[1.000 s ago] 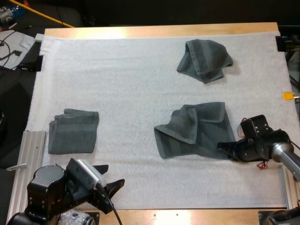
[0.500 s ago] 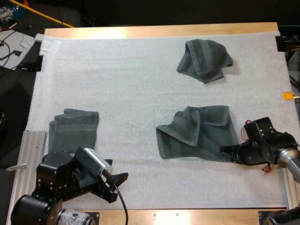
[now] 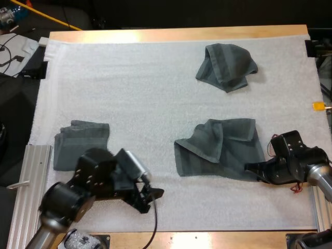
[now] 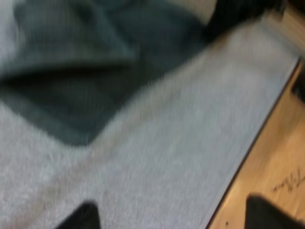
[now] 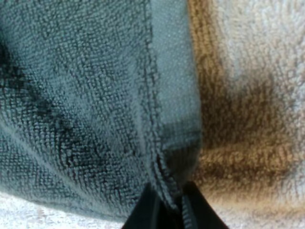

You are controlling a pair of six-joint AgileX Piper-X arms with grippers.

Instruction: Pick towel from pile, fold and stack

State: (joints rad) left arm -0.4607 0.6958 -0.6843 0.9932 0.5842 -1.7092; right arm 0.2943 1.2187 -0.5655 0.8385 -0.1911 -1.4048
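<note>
Three dark grey-green towels lie on the white mat that covers the wooden surface, seen from behind my two arms.

The largest, a half-opened towel, sits at the mat's near right. Its left side is doubled over in a loose flap, and its right part lies flatter.

A folded towel rests well apart from it at the mat's near left, a neat rectangle with its layers showing along the far edge. A crumpled towel sits bunched toward the mat's far right, well clear of both others.

My right gripper is down at the half-opened towel's near right corner. In the right wrist view its black fingertips are pinched narrow on the stitched hem, cloth pressed between them from both sides, with the towel's weave running away from the grip and bare mat beside it.

My left gripper hangs low over bare mat near the surface's front edge, between the folded towel and the half-opened one and touching neither. Its fingers stand wide apart in the left wrist view, holding nothing. Mat lies beneath them, a dark towel corner ahead, and the wooden edge runs alongside.
</note>
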